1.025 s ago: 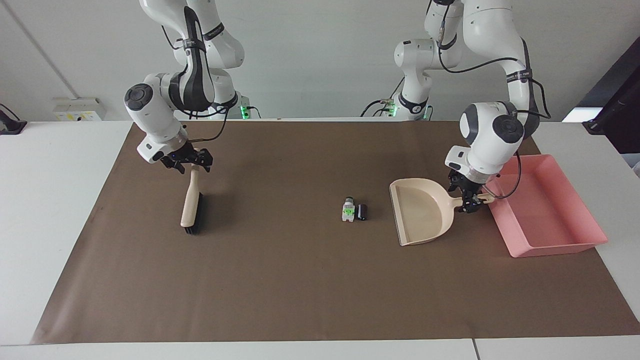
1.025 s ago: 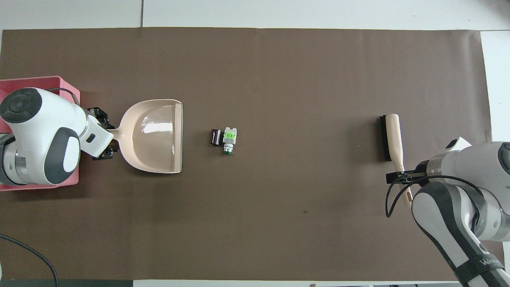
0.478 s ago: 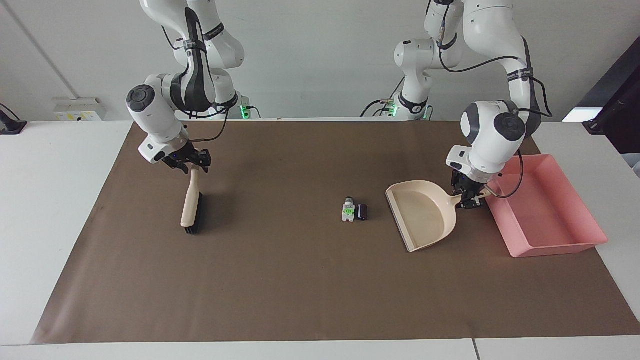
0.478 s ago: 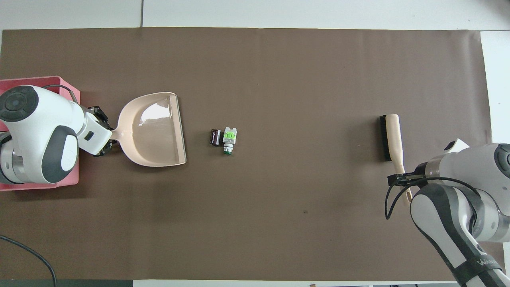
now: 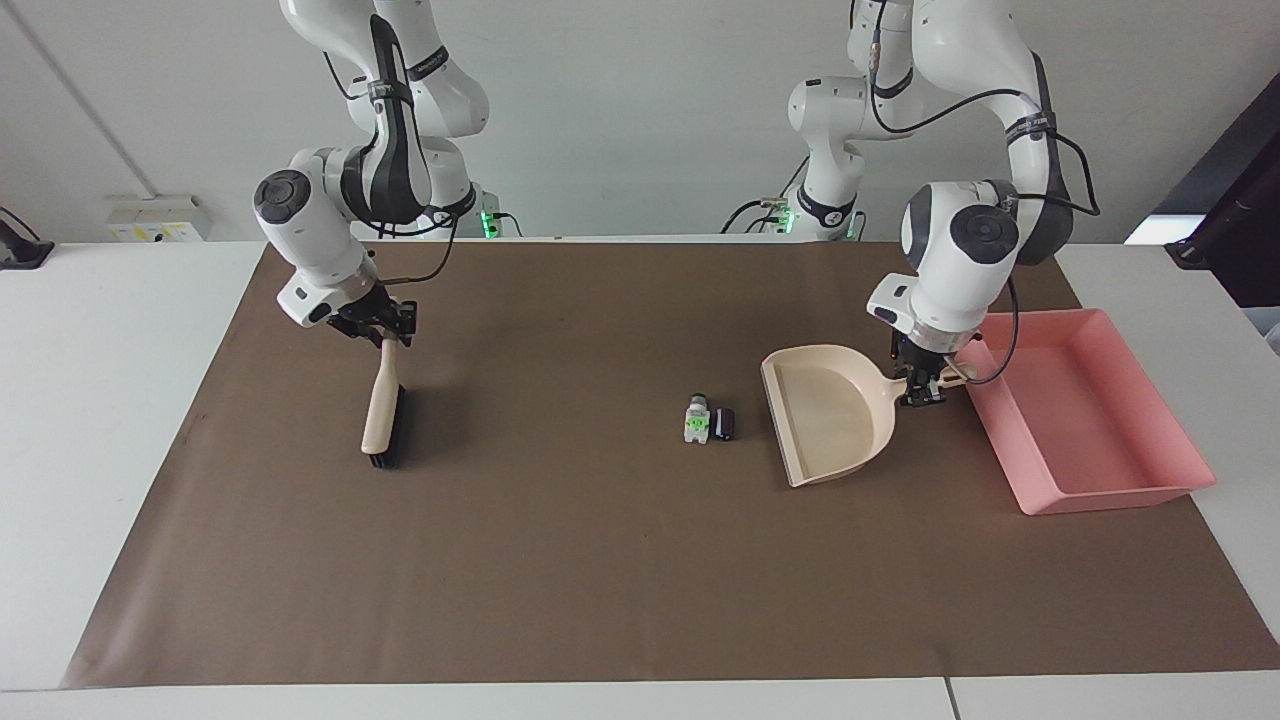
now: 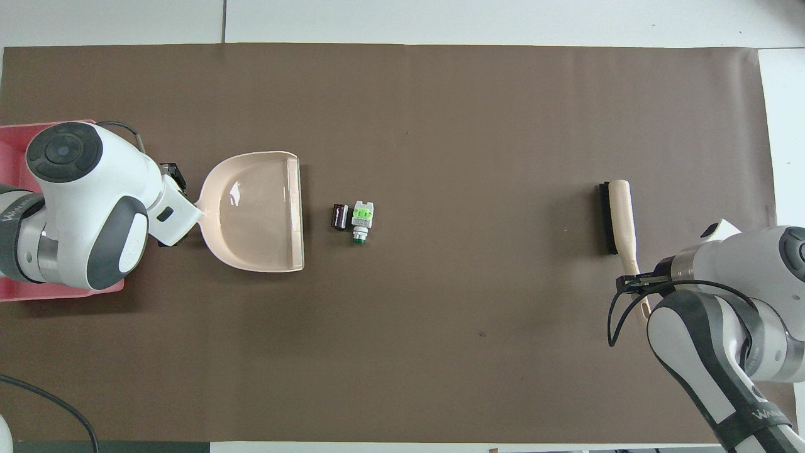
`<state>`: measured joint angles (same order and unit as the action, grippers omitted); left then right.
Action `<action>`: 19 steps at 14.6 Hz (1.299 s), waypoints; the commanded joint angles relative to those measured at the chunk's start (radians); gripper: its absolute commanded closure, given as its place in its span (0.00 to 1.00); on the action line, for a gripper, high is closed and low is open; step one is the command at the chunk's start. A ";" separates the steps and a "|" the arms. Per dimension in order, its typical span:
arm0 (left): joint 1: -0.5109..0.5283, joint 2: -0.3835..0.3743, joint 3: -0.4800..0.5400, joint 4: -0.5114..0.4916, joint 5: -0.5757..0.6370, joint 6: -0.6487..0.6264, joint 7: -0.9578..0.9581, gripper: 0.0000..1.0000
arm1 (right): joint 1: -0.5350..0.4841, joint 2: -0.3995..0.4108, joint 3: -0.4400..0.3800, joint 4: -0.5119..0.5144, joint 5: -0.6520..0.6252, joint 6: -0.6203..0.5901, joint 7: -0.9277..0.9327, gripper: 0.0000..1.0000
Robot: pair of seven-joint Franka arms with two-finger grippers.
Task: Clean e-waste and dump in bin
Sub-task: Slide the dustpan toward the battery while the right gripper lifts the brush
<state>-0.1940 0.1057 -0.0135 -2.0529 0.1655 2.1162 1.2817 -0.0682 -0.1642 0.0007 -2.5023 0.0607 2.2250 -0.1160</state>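
The left jaws pinched the handle of the dustpan (image 5: 830, 415), whose mouth faced the e-waste (image 5: 710, 423). In the overhead view, the e-waste, two parts touching, lay on the desk (image 5: 100, 400) near the pan's mouth, at 3 o'clock from it. The bin (image 5: 1100, 490) sat at 9 o'clock from the pan, and the brush (image 5: 383, 420) lay well off at 3 o'clock. The right jaws were at the brush handle; whether they gripped it could not be told. Done well, the pan's lip would press flat just beside the parts and be held firm, so a sweep toward 9 o'clock would not push them underneath.
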 commanded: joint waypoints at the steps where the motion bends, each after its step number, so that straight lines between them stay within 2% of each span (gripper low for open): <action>1: -0.057 0.008 0.010 -0.001 0.046 -0.019 -0.085 1.00 | -0.007 -0.018 0.005 -0.014 -0.012 0.007 0.036 1.00; 5: -0.082 0.023 0.010 -0.003 0.127 -0.012 -0.133 1.00 | -0.002 -0.005 0.012 0.037 -0.012 -0.053 0.055 1.00; 8: -0.110 0.034 0.010 -0.004 0.137 -0.033 -0.165 1.00 | 0.011 0.003 0.019 0.077 -0.013 -0.094 0.053 1.00; 11: -0.127 0.039 0.010 -0.003 0.147 -0.041 -0.170 1.00 | 0.126 0.038 0.019 0.192 -0.050 -0.206 0.154 1.00; 15: -0.137 0.039 0.010 -0.007 0.166 -0.077 -0.168 1.00 | 0.301 0.046 0.019 0.198 -0.117 -0.165 0.308 1.00; 17: -0.159 0.052 0.010 -0.006 0.181 -0.087 -0.170 1.00 | 0.370 0.095 0.019 0.235 -0.148 -0.146 0.331 1.00; 19: -0.160 0.063 0.010 0.000 0.181 -0.087 -0.170 1.00 | 0.428 0.155 0.021 0.313 -0.148 -0.156 0.334 1.00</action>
<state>-0.3315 0.1500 -0.0131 -2.0574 0.3227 2.0498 1.1281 0.3219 -0.0863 0.0240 -2.2833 -0.0655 2.0755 0.2077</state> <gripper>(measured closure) 0.670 0.740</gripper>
